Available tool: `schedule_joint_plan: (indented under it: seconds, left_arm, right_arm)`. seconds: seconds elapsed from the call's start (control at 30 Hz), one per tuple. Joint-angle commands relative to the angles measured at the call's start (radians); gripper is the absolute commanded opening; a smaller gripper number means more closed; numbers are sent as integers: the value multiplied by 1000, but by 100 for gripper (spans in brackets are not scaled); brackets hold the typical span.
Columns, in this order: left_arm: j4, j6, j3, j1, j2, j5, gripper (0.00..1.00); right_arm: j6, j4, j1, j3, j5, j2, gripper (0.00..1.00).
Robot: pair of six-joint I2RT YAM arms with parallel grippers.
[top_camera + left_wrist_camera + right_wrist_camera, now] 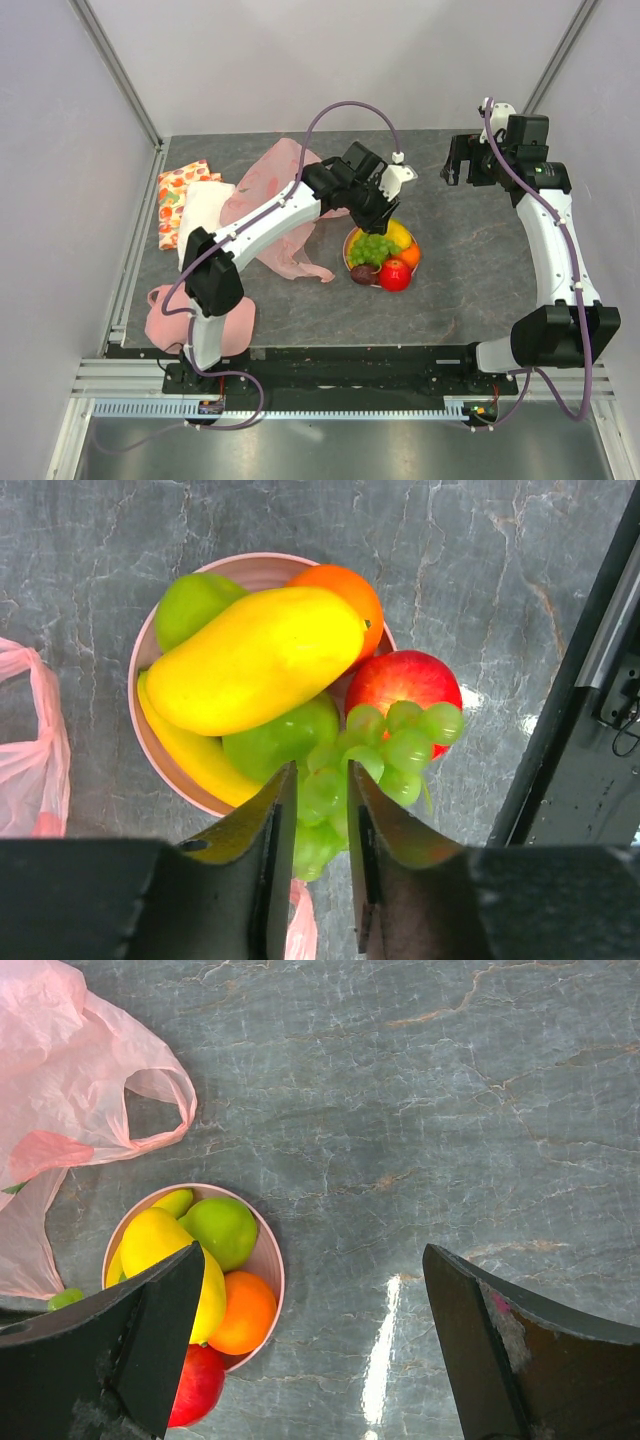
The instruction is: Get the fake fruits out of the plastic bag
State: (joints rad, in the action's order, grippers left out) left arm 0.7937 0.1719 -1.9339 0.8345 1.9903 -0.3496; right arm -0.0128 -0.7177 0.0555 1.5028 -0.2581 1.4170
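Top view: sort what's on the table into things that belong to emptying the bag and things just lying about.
Job: plastic bag; mango, orange, red apple, green apple, grapes, banana, plum; plate under them.
Lying about: fruit-print cloth; pink cloth.

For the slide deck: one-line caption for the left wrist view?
Left gripper, jaws slightly apart, above green grapes on a pink plate heaped with mango, banana, orange and red apple.

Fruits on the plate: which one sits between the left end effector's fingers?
The green grape bunch, by the red apple; the rest lie beyond the fingertips.
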Motion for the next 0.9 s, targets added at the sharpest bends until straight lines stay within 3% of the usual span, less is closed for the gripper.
schedule_joint_plan:
  seconds: [0.0, 0.17, 0.57, 0.77, 0.87]
  left_arm:
    - [-28, -18, -56, 3, 4, -34, 41]
    - [-30, -18, -65, 3, 8, -60, 57]
    - [-36, -29, -67, -35, -50, 27, 72]
    - [-21, -9, 162, -129, -237, 21, 77]
    - [-5, 9, 388, -132, -315, 18, 80]
  right_arm:
    - [7, 26, 6, 7, -12, 0, 98]
    - [7, 32, 7, 8, -16, 10, 98]
    - [4, 31, 9, 25, -12, 25, 98]
    - [-1, 31, 10, 20, -7, 23, 98]
    - [0, 37, 10, 16, -15, 26, 98]
